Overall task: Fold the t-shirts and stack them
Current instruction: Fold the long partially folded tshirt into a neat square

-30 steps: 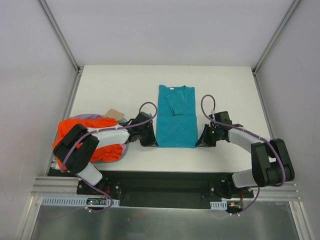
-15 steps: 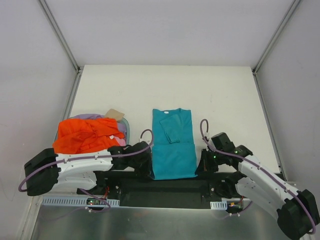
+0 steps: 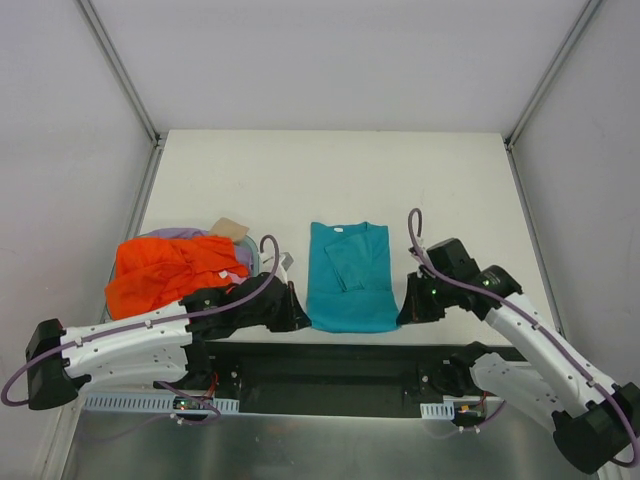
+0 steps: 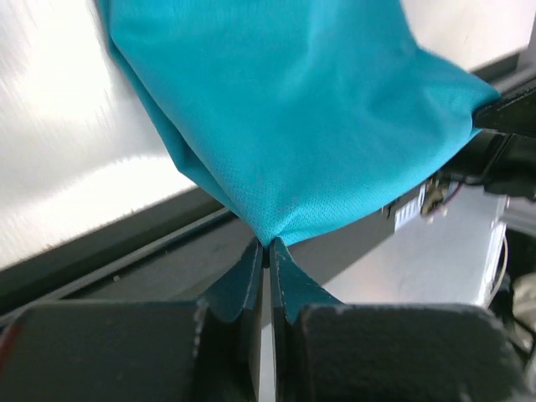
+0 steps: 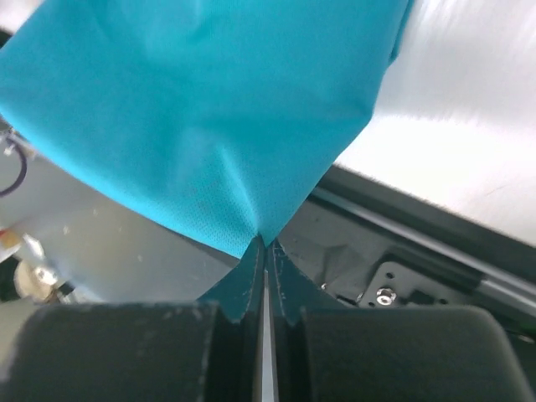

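Observation:
The teal t-shirt (image 3: 348,280) lies at the table's near middle, neck away from me, a sleeve folded onto its chest. My left gripper (image 3: 299,320) is shut on its near left hem corner, and my right gripper (image 3: 405,314) is shut on the near right corner. In the left wrist view the teal cloth (image 4: 285,117) fans up from the pinched tips of the left gripper (image 4: 269,244). The right wrist view shows the same teal cloth (image 5: 193,109) rising from the right gripper (image 5: 265,243). The orange t-shirt (image 3: 165,270) is crumpled at the left on the lavender-pink t-shirt (image 3: 172,233).
A small tan card piece (image 3: 229,228) rests by the orange pile. The table's near edge (image 3: 350,340) and the black base rail (image 3: 330,375) run just under the held hem. Grey enclosure walls (image 3: 60,200) stand on both sides and behind.
Both arms dragged the teal shirt toward the near edge, its hem passing over the rail. The hem has since come back a little toward the table, with both grips unchanged.

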